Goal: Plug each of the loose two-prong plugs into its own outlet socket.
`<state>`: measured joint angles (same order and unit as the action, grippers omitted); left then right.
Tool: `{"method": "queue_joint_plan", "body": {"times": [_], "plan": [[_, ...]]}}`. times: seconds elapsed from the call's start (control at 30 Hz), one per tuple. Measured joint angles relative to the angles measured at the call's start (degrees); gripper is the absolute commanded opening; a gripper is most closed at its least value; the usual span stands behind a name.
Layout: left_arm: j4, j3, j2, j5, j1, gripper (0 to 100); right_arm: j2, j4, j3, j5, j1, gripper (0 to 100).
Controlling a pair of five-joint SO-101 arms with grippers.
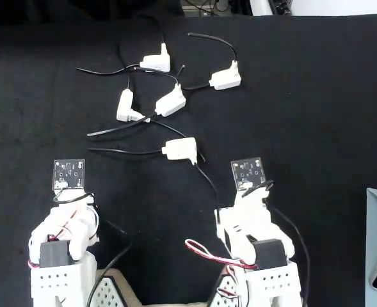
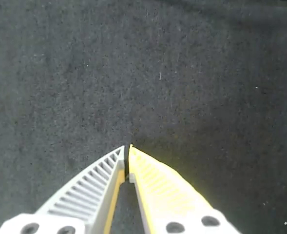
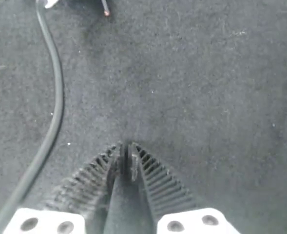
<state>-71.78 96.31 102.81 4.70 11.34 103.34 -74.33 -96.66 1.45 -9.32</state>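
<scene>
Looking down on black cloth (image 1: 316,128): nearest white plug (image 1: 180,149) lying lengthwise side to side, cord trailing left; left gripper (image 2: 127,148) and right gripper (image 3: 126,146) pinched closed, empty

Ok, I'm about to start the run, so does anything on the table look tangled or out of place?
Nothing looks damaged, but the black cords of the white plug pieces cross one another mid-table, and one cord trails past the nearest piece and runs beside the right arm, close to its shut gripper.

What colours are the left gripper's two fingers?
On the left gripper, one is white, one yellow; clearest in the left wrist view.
</scene>
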Motion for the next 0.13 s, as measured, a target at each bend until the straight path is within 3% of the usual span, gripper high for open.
{"method": "queue_joint_plan", "body": {"times": [0.13], "plan": [[0.00,0.00,0.00,0.00,0.00,3,0.00,0.00,0.00,0.00,0.00,1.3]]}}
